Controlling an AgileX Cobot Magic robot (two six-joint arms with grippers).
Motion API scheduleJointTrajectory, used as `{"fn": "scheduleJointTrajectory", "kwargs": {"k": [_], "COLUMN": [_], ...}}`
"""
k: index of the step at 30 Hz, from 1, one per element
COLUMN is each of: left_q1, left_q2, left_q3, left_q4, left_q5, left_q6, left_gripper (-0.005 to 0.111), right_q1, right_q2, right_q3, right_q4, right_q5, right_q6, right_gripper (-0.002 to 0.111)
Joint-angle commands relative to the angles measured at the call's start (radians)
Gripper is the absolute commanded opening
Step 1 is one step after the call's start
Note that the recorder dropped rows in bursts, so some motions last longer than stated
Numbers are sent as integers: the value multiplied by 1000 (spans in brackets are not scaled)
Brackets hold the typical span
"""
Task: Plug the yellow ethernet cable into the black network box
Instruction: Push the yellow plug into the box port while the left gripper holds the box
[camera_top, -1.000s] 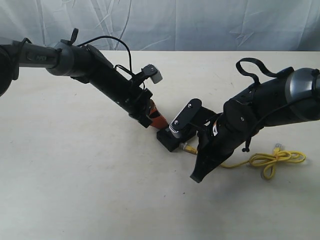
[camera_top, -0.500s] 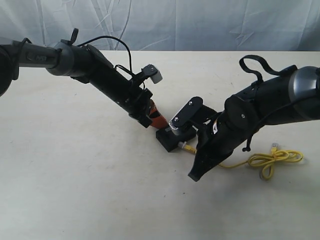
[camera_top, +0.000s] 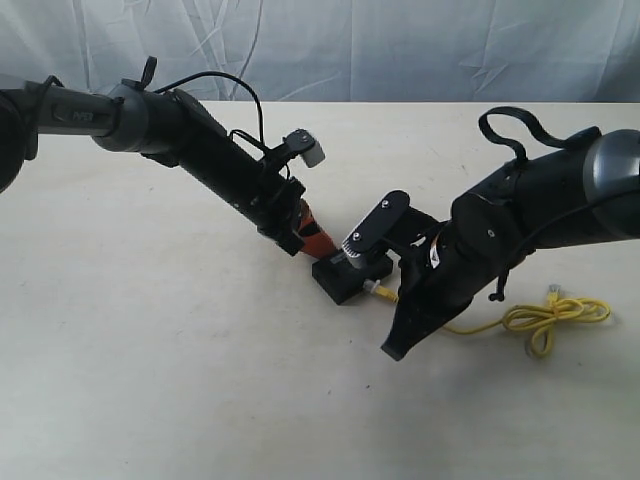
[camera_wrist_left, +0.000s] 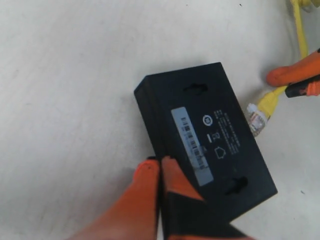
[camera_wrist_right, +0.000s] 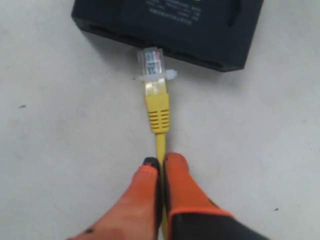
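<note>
The black network box (camera_top: 343, 278) lies flat on the table, its pale label strip (camera_wrist_left: 190, 139) facing up. My left gripper (camera_wrist_left: 160, 162) is shut, with nothing between its orange fingers, and its tips press on the box's long edge. My right gripper (camera_wrist_right: 161, 161) is shut on the yellow ethernet cable (camera_wrist_right: 159, 117) just behind the plug boot. The clear plug (camera_wrist_right: 151, 62) points at the box's port side (camera_wrist_right: 170, 50) and its tip touches that side. From the left wrist view the plug (camera_wrist_left: 257, 116) looks outside the box. The cable's bow-like loop (camera_top: 555, 315) lies at right.
The pale table (camera_top: 150, 380) stretches out around the box. A white cloth backdrop (camera_top: 400, 45) hangs behind the table. The right arm's dark body (camera_top: 480, 250) leans over the cable between the box and the loop.
The right arm shifted slightly, carrying the plug a little to the right; the cable loop slid left and then back right. The left gripper and the box stayed put.
</note>
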Motion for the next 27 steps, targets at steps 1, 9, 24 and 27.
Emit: {"fn": "scheduleJointTrajectory", "kwargs": {"k": [1,9,24,27], "left_q1": [0,0,0,0], "left_q2": [-2,-2,-2,-2], "left_q3": [-1,-1,-1,-1], "left_q4": [-5,-5,-5,-5], "left_q5": [17,17,21,21], "left_q6": [-6,-6,-6,-6], "left_gripper": [0,0,0,0], "right_q1": [-3,-3,-3,-3], "right_q2": [5,23,23,23], "right_q3": [-2,-2,-2,-2], "right_q4": [-53,-53,-53,-48], "right_q5": [-1,6,-30,-42], "right_q6": [73,53,48,48], "right_gripper": [-1,-1,-1,-1]}}
